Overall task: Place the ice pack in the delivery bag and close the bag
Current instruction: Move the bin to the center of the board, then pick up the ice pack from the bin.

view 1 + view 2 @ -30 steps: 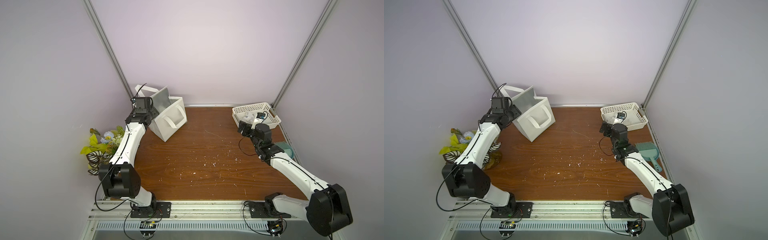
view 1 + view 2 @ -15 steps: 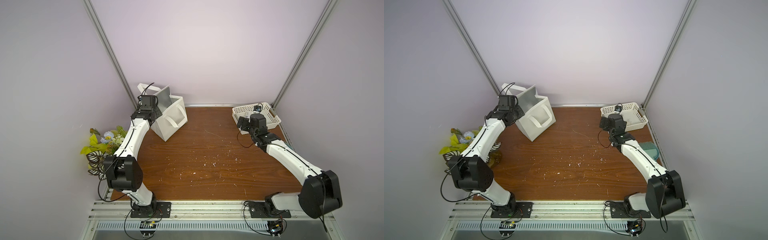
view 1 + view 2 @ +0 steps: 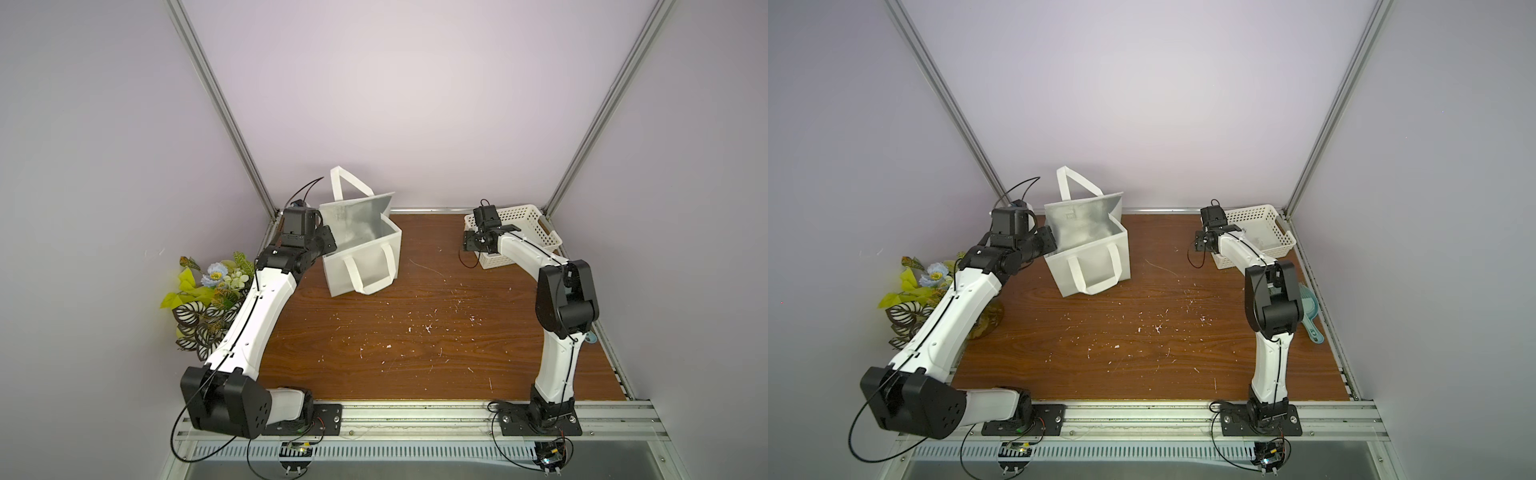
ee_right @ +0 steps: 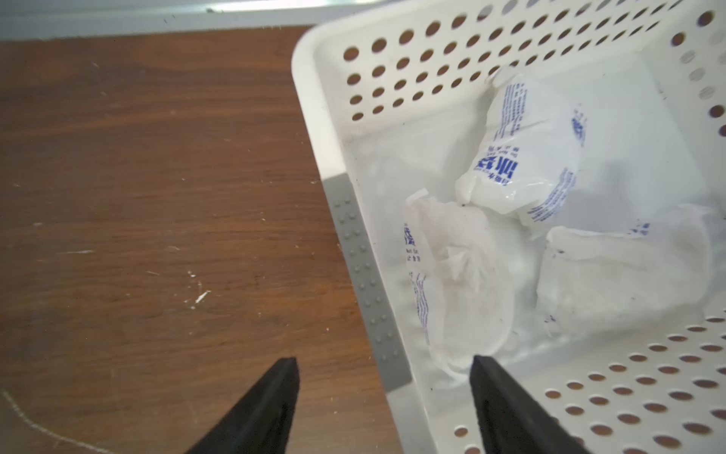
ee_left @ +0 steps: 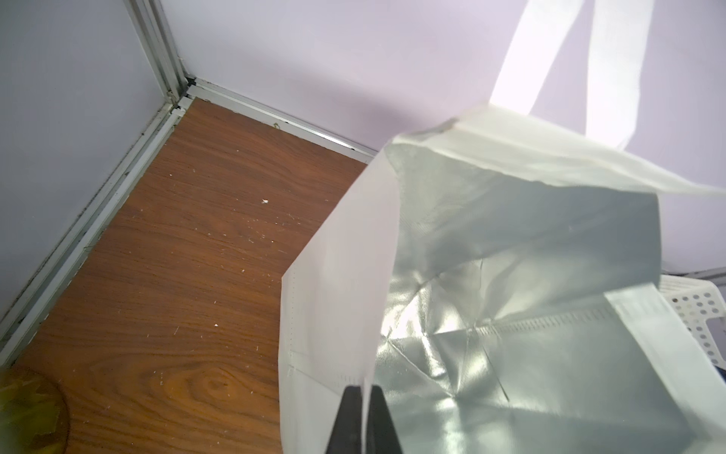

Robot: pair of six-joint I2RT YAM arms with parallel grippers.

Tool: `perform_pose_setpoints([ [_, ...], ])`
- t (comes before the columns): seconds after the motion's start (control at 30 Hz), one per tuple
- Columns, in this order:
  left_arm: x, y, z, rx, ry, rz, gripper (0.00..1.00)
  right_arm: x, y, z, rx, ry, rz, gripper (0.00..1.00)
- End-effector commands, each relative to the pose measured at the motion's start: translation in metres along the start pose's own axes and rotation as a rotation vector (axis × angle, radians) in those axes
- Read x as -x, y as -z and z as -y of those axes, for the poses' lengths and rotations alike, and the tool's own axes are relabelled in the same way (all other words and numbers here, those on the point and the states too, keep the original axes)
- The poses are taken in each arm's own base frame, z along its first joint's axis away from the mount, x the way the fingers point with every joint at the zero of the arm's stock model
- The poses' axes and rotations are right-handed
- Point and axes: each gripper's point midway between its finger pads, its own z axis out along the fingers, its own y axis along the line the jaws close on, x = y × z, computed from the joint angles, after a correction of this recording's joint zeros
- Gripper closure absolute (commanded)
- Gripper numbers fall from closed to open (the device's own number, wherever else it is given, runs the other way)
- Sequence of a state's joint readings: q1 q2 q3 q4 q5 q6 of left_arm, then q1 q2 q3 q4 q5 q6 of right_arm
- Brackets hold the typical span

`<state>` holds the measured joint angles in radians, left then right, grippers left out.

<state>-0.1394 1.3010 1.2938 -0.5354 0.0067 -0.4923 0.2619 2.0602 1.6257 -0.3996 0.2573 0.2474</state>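
The delivery bag (image 3: 365,257) (image 3: 1096,262) stands open at the back left of the table, its silver lining (image 5: 530,314) showing. My left gripper (image 5: 363,393) (image 3: 328,243) is shut on the rim of the bag's side wall. Three ice packs (image 4: 522,149) (image 4: 451,283) (image 4: 620,275), whitish with blue print, lie in the white perforated basket (image 4: 334,129) (image 3: 544,237). My right gripper (image 4: 383,373) (image 3: 505,227) is open and straddles the basket's wall. One finger is over the table and the other is inside, next to the nearest pack. Nothing is between the fingers but the wall.
Artificial flowers (image 3: 208,286) (image 3: 926,286) stand beside the left arm at the table's left edge. A teal scoop (image 3: 1308,307) lies by the right wall behind the right arm. Walls and metal posts close the back and sides. White crumbs dot the wooden table (image 3: 415,332).
My left gripper has closed on the bag's side wall, and the bag has turned and opened wider. My right arm has moved back over the basket's edge, its jaws narrowing slightly.
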Motion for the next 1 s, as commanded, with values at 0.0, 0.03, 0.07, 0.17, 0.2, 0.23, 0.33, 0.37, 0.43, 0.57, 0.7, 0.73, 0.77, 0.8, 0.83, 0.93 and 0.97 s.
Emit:
perform_pose_setpoints([
  [0.0,-0.005,0.013,0.010,-0.059,-0.049,-0.002,1.00,-0.003,0.012,-0.005,-0.003,0.041,-0.045,0.31],
  [0.03,-0.005,0.016,0.010,-0.060,-0.054,0.007,1.00,-0.006,0.013,-0.010,0.004,0.050,-0.048,0.36],
  [0.07,-0.005,0.017,0.008,-0.053,-0.056,0.012,1.00,-0.012,0.016,-0.018,0.014,0.063,-0.050,0.41],
  [0.17,-0.003,0.020,0.007,-0.050,-0.072,0.028,0.99,-0.031,0.024,-0.036,0.024,0.080,-0.069,0.49],
  [0.2,-0.002,0.020,0.007,-0.047,-0.076,0.031,0.99,-0.038,0.027,-0.042,0.031,0.078,-0.081,0.52],
  [0.23,-0.002,0.021,0.008,-0.049,-0.079,0.033,0.99,-0.044,0.030,-0.047,0.040,0.074,-0.091,0.55],
  [0.33,-0.002,0.019,0.008,-0.051,-0.091,0.031,0.99,-0.065,0.045,-0.066,0.075,0.043,-0.115,0.58],
  [0.37,-0.001,0.019,0.009,-0.053,-0.095,0.032,0.99,-0.072,0.052,-0.073,0.086,0.031,-0.117,0.57],
  [0.43,-0.002,0.016,0.009,-0.056,-0.100,0.028,0.99,-0.085,0.065,-0.087,0.107,0.002,-0.119,0.57],
  [0.57,-0.005,0.011,0.011,-0.070,-0.095,0.013,0.99,-0.123,0.088,-0.120,0.150,-0.040,-0.152,0.55],
  [0.7,-0.013,0.012,0.017,-0.114,-0.075,-0.014,1.00,-0.151,0.108,-0.141,0.201,-0.086,-0.172,0.47],
  [0.73,-0.015,0.013,0.018,-0.120,-0.072,-0.018,1.00,-0.150,0.113,-0.143,0.212,-0.090,-0.166,0.42],
  [0.77,-0.016,0.016,0.017,-0.124,-0.064,-0.016,1.00,-0.144,0.120,-0.143,0.224,-0.091,-0.146,0.37],
  [0.8,-0.018,0.018,0.018,-0.131,-0.053,-0.016,1.00,-0.135,0.127,-0.142,0.230,-0.091,-0.122,0.31],
  [0.83,-0.019,0.020,0.019,-0.138,-0.042,-0.017,1.00,-0.126,0.134,-0.140,0.231,-0.087,-0.097,0.26],
  [0.93,-0.027,0.024,0.023,-0.176,0.022,-0.041,1.00,-0.092,0.156,-0.125,0.200,-0.080,-0.014,0.14],
  [0.97,-0.031,0.025,0.025,-0.185,0.046,-0.051,1.00,-0.083,0.160,-0.118,0.188,-0.083,0.007,0.11],
])
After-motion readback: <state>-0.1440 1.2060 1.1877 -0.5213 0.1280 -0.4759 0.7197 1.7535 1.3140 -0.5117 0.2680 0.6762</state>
